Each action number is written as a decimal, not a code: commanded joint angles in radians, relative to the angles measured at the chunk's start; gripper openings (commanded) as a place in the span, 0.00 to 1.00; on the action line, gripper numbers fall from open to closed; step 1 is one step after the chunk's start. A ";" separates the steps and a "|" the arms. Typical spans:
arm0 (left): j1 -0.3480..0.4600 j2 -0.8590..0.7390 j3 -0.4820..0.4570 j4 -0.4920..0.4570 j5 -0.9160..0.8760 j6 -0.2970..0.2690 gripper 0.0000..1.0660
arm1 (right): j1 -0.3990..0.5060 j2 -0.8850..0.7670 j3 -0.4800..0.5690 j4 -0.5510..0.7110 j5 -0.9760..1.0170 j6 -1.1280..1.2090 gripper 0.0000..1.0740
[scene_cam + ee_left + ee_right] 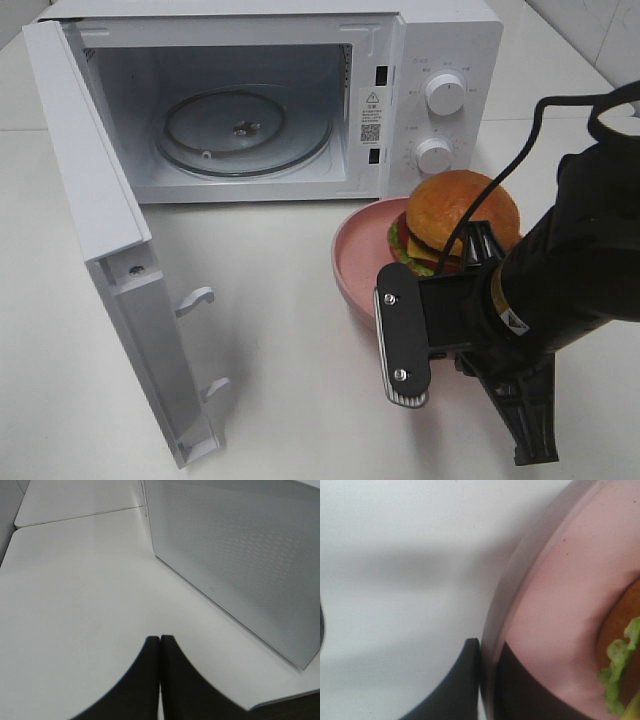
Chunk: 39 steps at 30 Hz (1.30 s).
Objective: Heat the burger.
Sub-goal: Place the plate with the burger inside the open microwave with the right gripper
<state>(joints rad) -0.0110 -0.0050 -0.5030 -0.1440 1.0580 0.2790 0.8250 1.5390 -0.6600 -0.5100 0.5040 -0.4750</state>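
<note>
Standing upright on pink plate (362, 248): burger (462, 215)

Burger (462, 218), glossy golden bun, lettuce and tomato layers, upright on pink plate (362, 250)

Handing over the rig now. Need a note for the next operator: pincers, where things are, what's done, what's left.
Pincers: the left pincer is shut and empty, above the table beside the microwave door. The right pincer is clamped on the pink plate rim, one finger on each side.
Things: the burger sits on the plate, in front of the microwave controls.
Done: door open, plate gripped.
Left: set plate and burger on the turntable, release, close the door, start heating.
</note>
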 commanded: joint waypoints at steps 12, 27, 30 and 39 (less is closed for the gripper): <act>-0.002 -0.020 0.003 0.001 -0.011 0.002 0.00 | 0.002 -0.014 -0.001 -0.038 -0.095 -0.510 0.00; -0.002 -0.020 0.003 0.001 -0.011 0.002 0.00 | -0.002 0.014 -0.044 -0.039 -0.275 -0.637 0.00; -0.002 -0.020 0.003 0.001 -0.011 0.002 0.00 | -0.002 0.050 -0.096 -0.038 -0.272 -0.659 0.00; -0.002 -0.020 0.003 0.001 -0.011 0.002 0.00 | -0.019 0.155 -0.217 -0.034 -0.300 -0.685 0.00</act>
<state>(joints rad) -0.0110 -0.0050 -0.5030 -0.1440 1.0580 0.2790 0.8190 1.6910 -0.8430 -0.5330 0.2720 -1.1470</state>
